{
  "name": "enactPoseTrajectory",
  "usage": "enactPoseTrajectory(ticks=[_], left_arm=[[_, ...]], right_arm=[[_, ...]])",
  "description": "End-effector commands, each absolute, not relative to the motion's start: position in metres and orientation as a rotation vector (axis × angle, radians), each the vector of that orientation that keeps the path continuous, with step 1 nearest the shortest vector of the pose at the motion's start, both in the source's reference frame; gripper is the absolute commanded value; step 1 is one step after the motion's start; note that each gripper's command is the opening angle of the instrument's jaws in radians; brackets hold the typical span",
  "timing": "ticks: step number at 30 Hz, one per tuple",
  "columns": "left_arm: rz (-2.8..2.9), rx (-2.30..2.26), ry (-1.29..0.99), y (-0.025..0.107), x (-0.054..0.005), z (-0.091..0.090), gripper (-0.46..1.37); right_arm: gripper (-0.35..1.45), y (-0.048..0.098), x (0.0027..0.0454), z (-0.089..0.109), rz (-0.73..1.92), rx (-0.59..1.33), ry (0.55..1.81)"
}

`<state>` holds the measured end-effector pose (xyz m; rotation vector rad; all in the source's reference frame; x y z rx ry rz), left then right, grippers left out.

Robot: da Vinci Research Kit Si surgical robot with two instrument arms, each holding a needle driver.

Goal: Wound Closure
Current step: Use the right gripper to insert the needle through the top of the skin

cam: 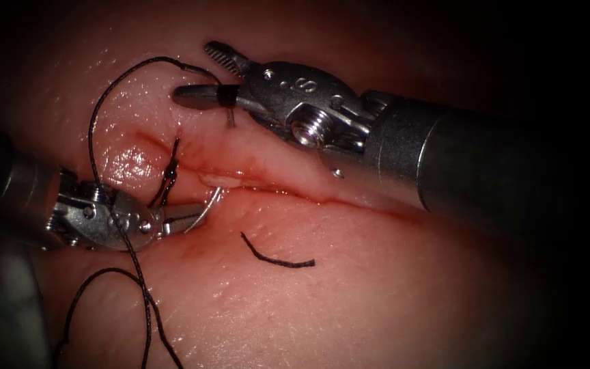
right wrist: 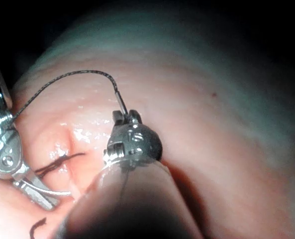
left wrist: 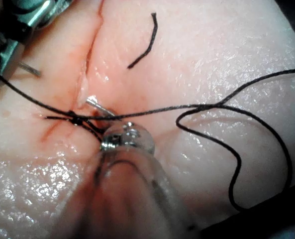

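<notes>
Steel of the curved needle (cam: 207, 208) glints at the cut (cam: 288, 188), just right of the tied stitch (cam: 170, 174); the left arm's tool (cam: 184, 217) has its jaws closed on the needle near one end of the curve, and the rest of the arc bends up into the pale lip of the wound. In the left wrist view the needle (left wrist: 98, 105) shows as a short bright stub beside the knot (left wrist: 75, 119), ahead of that tool's own head (left wrist: 127, 139). Dark thread (cam: 93, 130) rises from the near side across the left tool's body, arcs high over the tissue left of the cut and ends at the right arm's tool (cam: 203, 75), whose 2 jaws stand apart, 1 serrated jaw lifted and the lower jaw marked by a dark band of its own, with the steel rear part of the needle going down to the tissue below it; whether the needle touches that jaw or merely passes behind it cannot be told. The right wrist view shows the thread (right wrist: 67, 77) curving in to the right tool's tip (right wrist: 125, 115). More thread loops over the tissue nearer the camera. A loose cut end of thread (cam: 274, 258) lies on the tissue below the cut, well apart from both tools. Thin red fluid (cam: 240, 179) lines the wound edges.
</notes>
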<state>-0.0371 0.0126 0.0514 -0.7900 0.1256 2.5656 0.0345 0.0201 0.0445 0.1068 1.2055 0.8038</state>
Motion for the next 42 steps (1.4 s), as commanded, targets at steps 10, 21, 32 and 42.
enactPoseTrajectory(ticks=[10, 21, 32, 42], left_arm=[[2.568, -0.795, 0.115, 0.0126, -0.0370, 0.0515, -0.35], [2.567, -0.795, 0.113, 0.0129, -0.0371, 0.0516, -0.35], [2.566, -0.794, 0.112, 0.0130, -0.0372, 0.0516, -0.35], [2.566, -0.794, 0.111, 0.0130, -0.0372, 0.0514, -0.35]], right_arm=[[-0.35, 0.0191, 0.0339, 0.0452, 1.176, 0.337, 1.132], [-0.35, 0.0158, 0.0342, 0.0472, 1.326, 0.559, 1.123], [-0.35, 0.0134, 0.0352, 0.0471, 1.402, 0.664, 1.120], [-0.35, 0.0121, 0.0357, 0.0474, 1.411, 0.728, 1.123]])
